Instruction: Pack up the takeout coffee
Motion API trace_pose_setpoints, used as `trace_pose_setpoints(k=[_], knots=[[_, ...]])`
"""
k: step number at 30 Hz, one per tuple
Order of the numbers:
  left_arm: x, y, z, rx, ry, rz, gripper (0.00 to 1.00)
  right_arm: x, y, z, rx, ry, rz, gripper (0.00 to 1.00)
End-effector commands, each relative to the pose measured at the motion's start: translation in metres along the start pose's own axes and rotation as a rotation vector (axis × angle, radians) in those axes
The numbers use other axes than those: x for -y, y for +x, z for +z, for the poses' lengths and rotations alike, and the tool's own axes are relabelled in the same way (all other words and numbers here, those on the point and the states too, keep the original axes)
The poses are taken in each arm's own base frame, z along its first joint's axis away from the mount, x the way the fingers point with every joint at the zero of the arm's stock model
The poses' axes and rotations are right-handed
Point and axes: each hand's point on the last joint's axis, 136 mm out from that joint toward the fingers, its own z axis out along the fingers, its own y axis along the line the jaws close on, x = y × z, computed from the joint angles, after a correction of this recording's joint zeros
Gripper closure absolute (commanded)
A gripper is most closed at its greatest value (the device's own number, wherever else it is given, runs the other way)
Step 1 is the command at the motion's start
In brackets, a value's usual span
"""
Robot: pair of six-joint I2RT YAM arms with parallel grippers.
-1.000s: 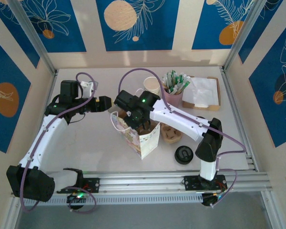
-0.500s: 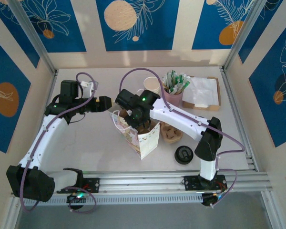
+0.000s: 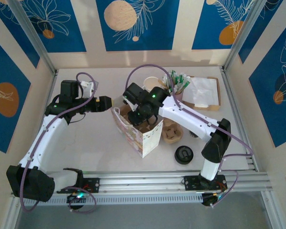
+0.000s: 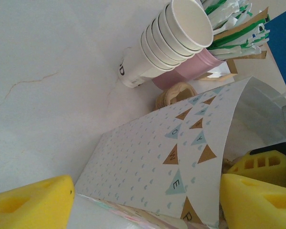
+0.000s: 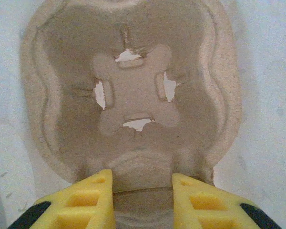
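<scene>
A patterned paper bag (image 3: pixel 150 138) stands open in the middle of the table. My right gripper (image 3: pixel 140 114) is over the bag's mouth, reaching into it, shut on the rim of a brown pulp cup carrier (image 3: pixel 144 126). In the right wrist view the carrier (image 5: pixel 133 95) faces the camera, and the gripper (image 5: pixel 142 179) pinches its near ridge against the bag's pale inside. My left gripper (image 3: pixel 109 102) is at the bag's left top edge. In its wrist view the gripper (image 4: pixel 148 200) is open, the bag's bunting-printed wall (image 4: pixel 148 152) lying between the yellow fingers.
A second pulp carrier (image 3: pixel 172 133) lies just right of the bag, a black lid (image 3: pixel 184 154) in front of it. Behind the bag stand stacked paper cups (image 3: pixel 151 85) and a pink cup of sachets (image 3: pixel 175 98). A napkin tray (image 3: pixel 202 93) sits at the back right.
My right gripper has turned slightly in place with the carrier. The bag's mouth has spread and its front has swung slightly right. The left arm has stayed put.
</scene>
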Motion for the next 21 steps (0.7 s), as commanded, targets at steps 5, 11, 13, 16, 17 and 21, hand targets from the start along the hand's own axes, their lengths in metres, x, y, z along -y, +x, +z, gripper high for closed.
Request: trace_pose_setpoints(k=[5,11,13,16,17,21], knots=[[0.003,0.006,0.003,-0.015,0.005,0.004,0.21,0.003,0.007,0.004,-0.018,-0.004,-0.019,0.72],[0.003,0.007,0.003,-0.018,0.005,0.006,0.21,0.003,0.012,0.015,-0.047,0.006,-0.040,0.72],[0.004,0.007,0.003,-0.018,0.006,0.006,0.21,0.002,0.013,0.018,-0.053,0.005,-0.050,0.72],[0.004,0.007,0.003,-0.020,0.006,0.006,0.21,0.001,0.016,0.022,-0.066,0.006,-0.064,0.72],[0.004,0.007,0.003,-0.019,0.006,0.007,0.21,0.000,0.016,0.023,-0.068,0.005,-0.069,0.72],[0.004,0.008,0.004,-0.021,0.007,0.007,0.21,-0.002,0.019,0.032,-0.090,0.002,-0.084,0.72]])
